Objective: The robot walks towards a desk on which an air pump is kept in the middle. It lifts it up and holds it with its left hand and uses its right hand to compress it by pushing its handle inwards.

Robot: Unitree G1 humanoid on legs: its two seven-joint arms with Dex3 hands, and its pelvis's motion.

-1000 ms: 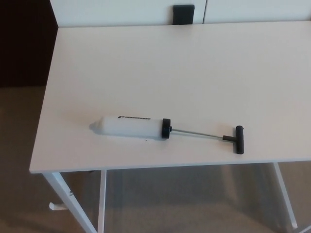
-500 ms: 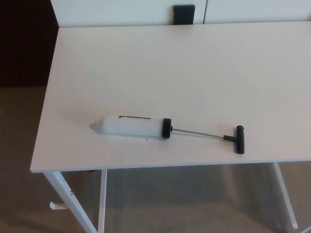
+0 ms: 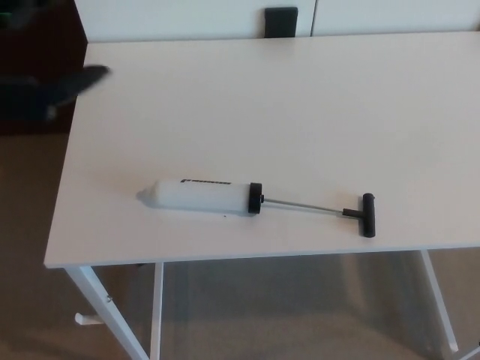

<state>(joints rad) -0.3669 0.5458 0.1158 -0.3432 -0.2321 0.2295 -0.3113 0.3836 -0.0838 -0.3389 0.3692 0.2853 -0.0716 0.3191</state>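
- A white cylindrical air pump (image 3: 201,196), its thin metal rod extended to a black T-handle (image 3: 367,215), is laid flat on the smooth white counter (image 3: 300,97).
- The left hand (image 3: 56,91) is seen as a dark blur at the counter's corner; its grip cannot be told.

The desk (image 3: 300,97) is showing a plain white top with white legs. The pump (image 3: 202,196) lying on it is wearing a milky white barrel with a short black stripe of print along its upper side and a black cap at the rod end. Its rod (image 3: 302,206) is gleaming silver-grey, and the handle (image 3: 367,215) is showing black. At the desk's left edge, the blurred left hand (image 3: 56,94) is appearing black. Beyond the desk's far edge a black block (image 3: 281,22) is sitting against white panels. The floor (image 3: 30,247) is looking tan-brown.
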